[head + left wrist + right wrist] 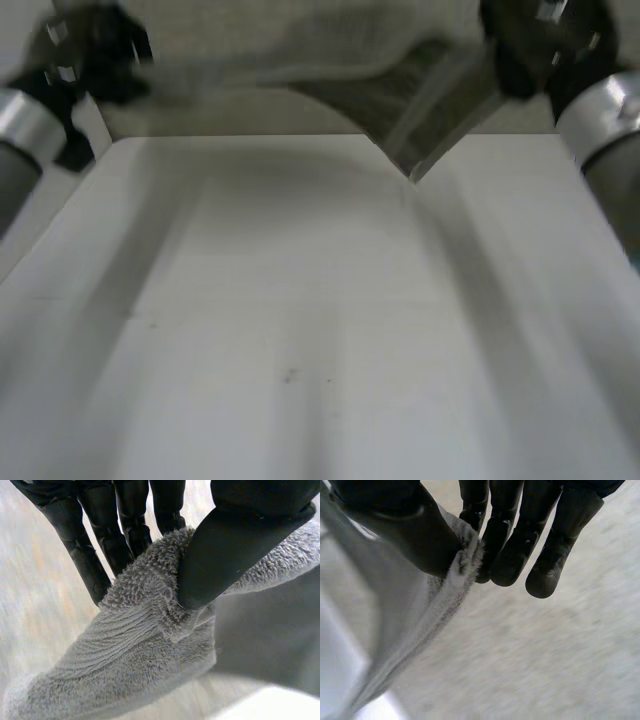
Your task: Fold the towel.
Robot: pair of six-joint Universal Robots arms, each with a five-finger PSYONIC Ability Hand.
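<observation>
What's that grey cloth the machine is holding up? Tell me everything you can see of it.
It is a grey towel of looped terry, with a flatter ribbed band near its edge, and it looks soft and limp. The left robot hand pinches its edge between thumb and fingers, and the right robot hand pinches another part the same way. Held up between them, it spans the far end of the white table and sags to a point nearer the right robot hand.
</observation>
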